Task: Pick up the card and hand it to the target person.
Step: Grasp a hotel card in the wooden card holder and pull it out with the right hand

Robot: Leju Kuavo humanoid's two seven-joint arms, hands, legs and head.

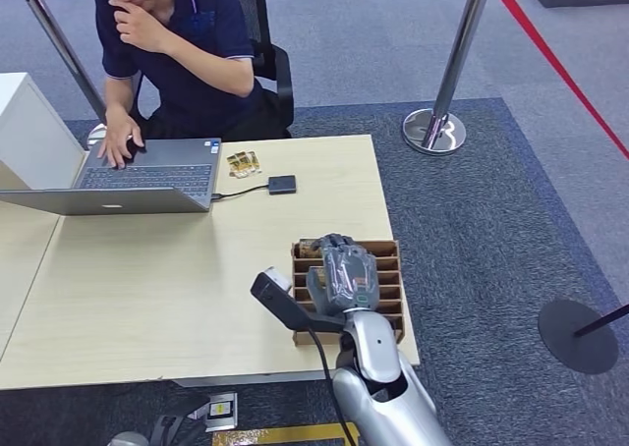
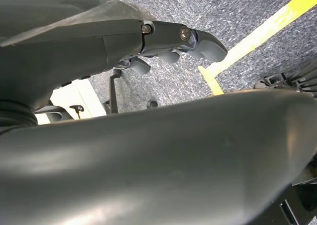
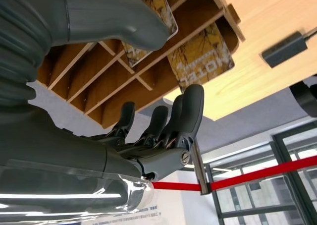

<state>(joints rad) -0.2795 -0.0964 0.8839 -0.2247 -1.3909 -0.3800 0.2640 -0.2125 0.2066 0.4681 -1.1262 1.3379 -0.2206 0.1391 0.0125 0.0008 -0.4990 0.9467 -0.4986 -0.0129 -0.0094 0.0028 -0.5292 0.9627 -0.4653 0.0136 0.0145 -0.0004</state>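
Wooden card rack (image 1: pixel 391 269), right hand (image 1: pixel 345 274) above, empty

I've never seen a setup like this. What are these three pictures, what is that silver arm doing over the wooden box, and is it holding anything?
They come from one humanoid robot at a single moment. The first is its head camera, looking down at a table. The other two come from cameras at its wrists, so they look turned or upside down.

The silver arm is the robot's right arm, and its right hand hovers over a slotted wooden rack near the table's front edge. The right wrist view shows patterned cards standing in the rack's slots. The thumb lies near one, the fingers beside another, but nothing is clearly pinched yet.

The left hand hangs over the carpet, holding nothing.

Also on the table: a laptop a seated person is using, a small black box and a few loose cards.
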